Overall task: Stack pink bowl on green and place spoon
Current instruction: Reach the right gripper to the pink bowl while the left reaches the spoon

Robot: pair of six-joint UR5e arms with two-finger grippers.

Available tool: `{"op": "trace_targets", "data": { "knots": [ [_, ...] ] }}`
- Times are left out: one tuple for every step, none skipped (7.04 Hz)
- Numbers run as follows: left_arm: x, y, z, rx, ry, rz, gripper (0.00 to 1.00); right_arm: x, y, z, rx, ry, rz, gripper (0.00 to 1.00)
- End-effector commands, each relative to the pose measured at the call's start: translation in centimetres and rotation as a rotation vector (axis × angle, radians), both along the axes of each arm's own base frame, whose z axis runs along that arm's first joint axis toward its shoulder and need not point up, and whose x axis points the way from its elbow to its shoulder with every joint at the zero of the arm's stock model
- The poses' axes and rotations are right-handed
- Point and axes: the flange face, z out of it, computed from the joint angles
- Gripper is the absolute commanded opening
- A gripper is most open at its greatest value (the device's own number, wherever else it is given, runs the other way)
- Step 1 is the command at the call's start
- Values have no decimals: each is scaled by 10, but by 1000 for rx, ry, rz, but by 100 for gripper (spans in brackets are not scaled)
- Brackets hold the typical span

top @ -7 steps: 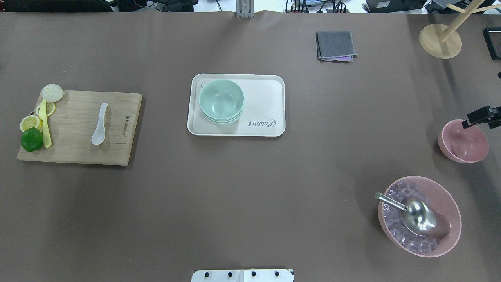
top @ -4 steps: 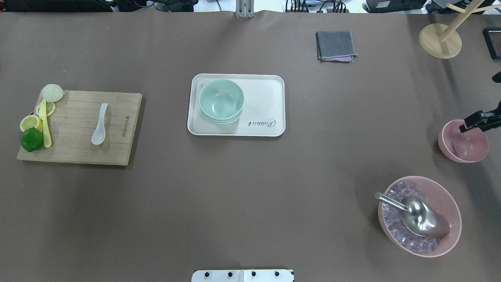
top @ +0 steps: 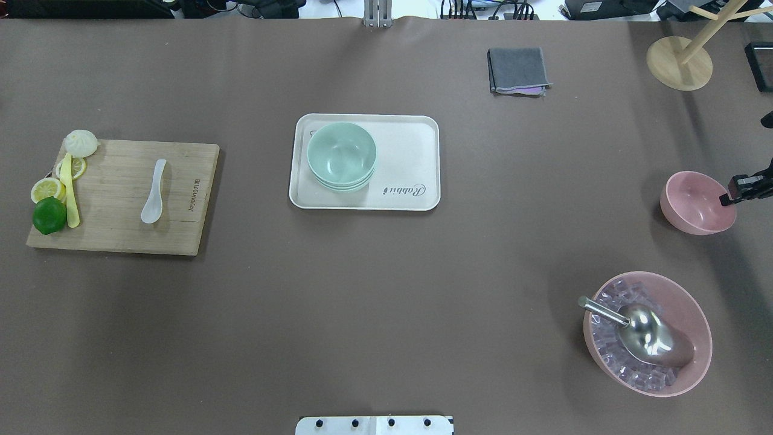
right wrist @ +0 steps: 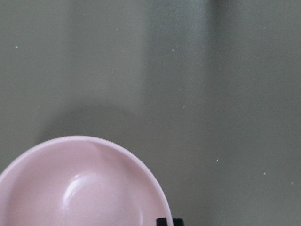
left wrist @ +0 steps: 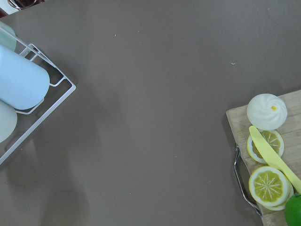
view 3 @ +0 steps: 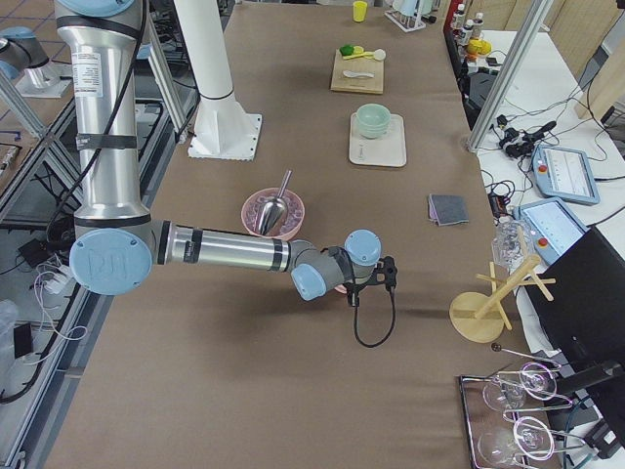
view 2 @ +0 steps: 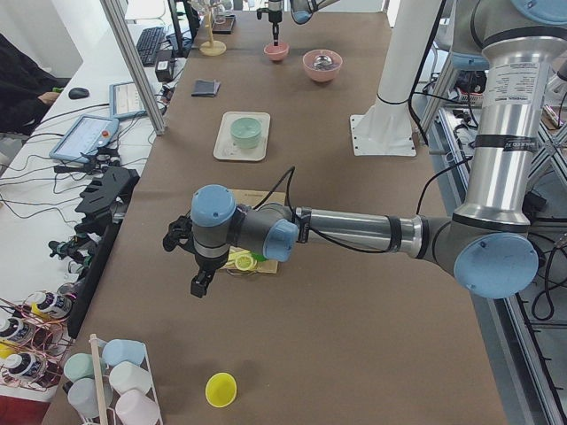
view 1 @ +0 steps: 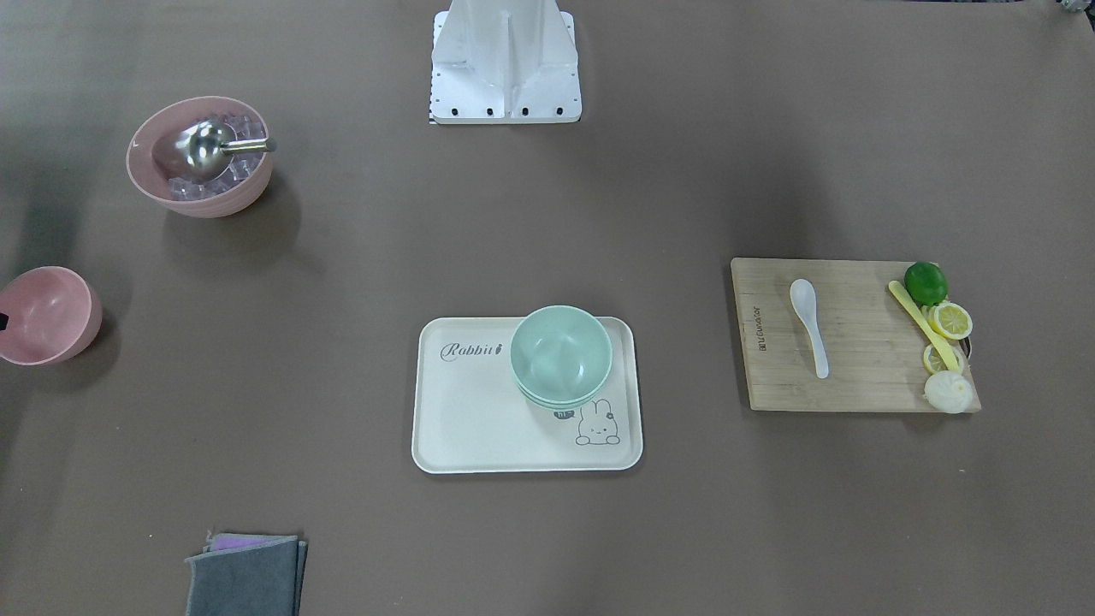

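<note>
The small pink bowl (top: 694,204) is at the table's right edge and still stands on the table; it also shows in the front view (view 1: 43,315) and the right wrist view (right wrist: 80,188). My right gripper (top: 727,199) is shut on its rim, one fingertip (right wrist: 169,221) showing at the rim. Stacked green bowls (top: 341,156) stand on the left part of a white tray (top: 410,163). A white spoon (top: 154,192) lies on the wooden cutting board (top: 115,229). My left gripper (view 2: 199,282) hangs beyond the board; I cannot tell if it is open.
A large pink bowl of ice cubes with a metal scoop (top: 647,333) stands at the near right. A grey cloth (top: 518,70) and a wooden stand (top: 679,62) are at the far right. Lime, lemon slices, yellow knife and bun (top: 81,143) line the board's left edge. A cup rack (left wrist: 28,89) is beyond.
The pink bowl has moved left and toward the table's far side together with my right gripper, which now grips its rim. Nothing else has moved.
</note>
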Motion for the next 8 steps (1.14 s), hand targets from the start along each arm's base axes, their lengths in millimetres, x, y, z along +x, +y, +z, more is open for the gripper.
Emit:
{"op": "trace_targets", "data": {
  "knots": [
    [0, 0, 1, -4, 0, -1, 98, 7, -9, -29, -28, -75, 34, 0],
    [0, -4, -7, -46, 20, -59, 98, 9, -25, -72, -48, -131, 90, 0],
    [2, -12, -22, -70, 53, -106, 98, 6, -36, -111, -71, -158, 154, 0],
    [34, -32, -53, -101, 134, -92, 97, 2, -50, -141, -90, -181, 202, 0],
    [83, -55, -95, -161, 179, -115, 97, -3, -70, -172, -91, -198, 242, 0],
    [122, -70, -127, -196, 201, -125, 97, -8, -83, -196, -98, -210, 280, 0],
    [157, -78, -150, -236, 211, -141, 96, -12, -86, -210, -102, -220, 295, 0],
    [196, -83, -168, -249, 174, -175, 96, -23, -92, -225, -93, -220, 307, 0]
  ]
}}
